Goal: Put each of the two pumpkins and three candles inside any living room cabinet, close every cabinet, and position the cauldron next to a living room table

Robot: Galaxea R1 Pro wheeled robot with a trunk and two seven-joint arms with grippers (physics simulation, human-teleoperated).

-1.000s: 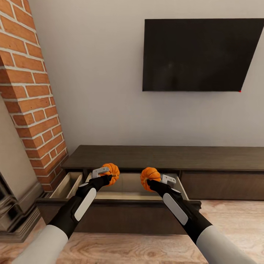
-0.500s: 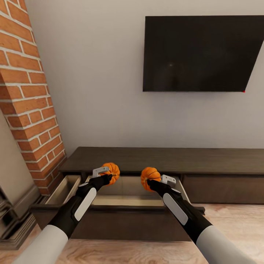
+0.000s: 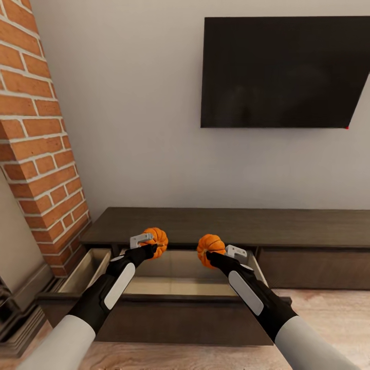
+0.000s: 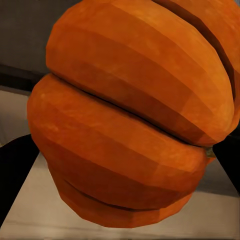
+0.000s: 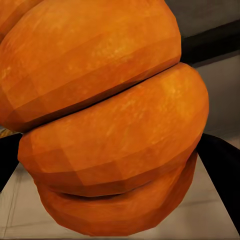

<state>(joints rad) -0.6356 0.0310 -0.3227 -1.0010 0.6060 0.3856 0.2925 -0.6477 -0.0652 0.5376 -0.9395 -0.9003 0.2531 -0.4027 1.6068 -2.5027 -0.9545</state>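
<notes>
Two ribbed orange pumpkins hang side by side above an open drawer of the cabinet (image 3: 226, 225), a long low dark brown unit under the wall TV. My left gripper (image 3: 149, 245) is shut on the left pumpkin (image 3: 157, 240). My right gripper (image 3: 218, 250) is shut on the right pumpkin (image 3: 209, 245). Up close, the left pumpkin (image 4: 130, 115) and the right pumpkin (image 5: 107, 120) each hang over pale drawer bottom. The pulled-out drawer (image 3: 174, 280) has a pale wood inside and nothing that I can see in it. The candles and the cauldron are out of view.
A black TV (image 3: 282, 72) hangs on the grey wall above the unit. A red brick column (image 3: 41, 154) rises at the left, with a dark stepped base (image 3: 18, 316) beside the drawer front. A second, shut drawer (image 3: 313, 267) lies to the right. Wood floor runs in front.
The whole view has shifted: the cabinet and drawer look slightly nearer and lower, the brick column further left. Both arms keep the same pose, each still holding its pumpkin.
</notes>
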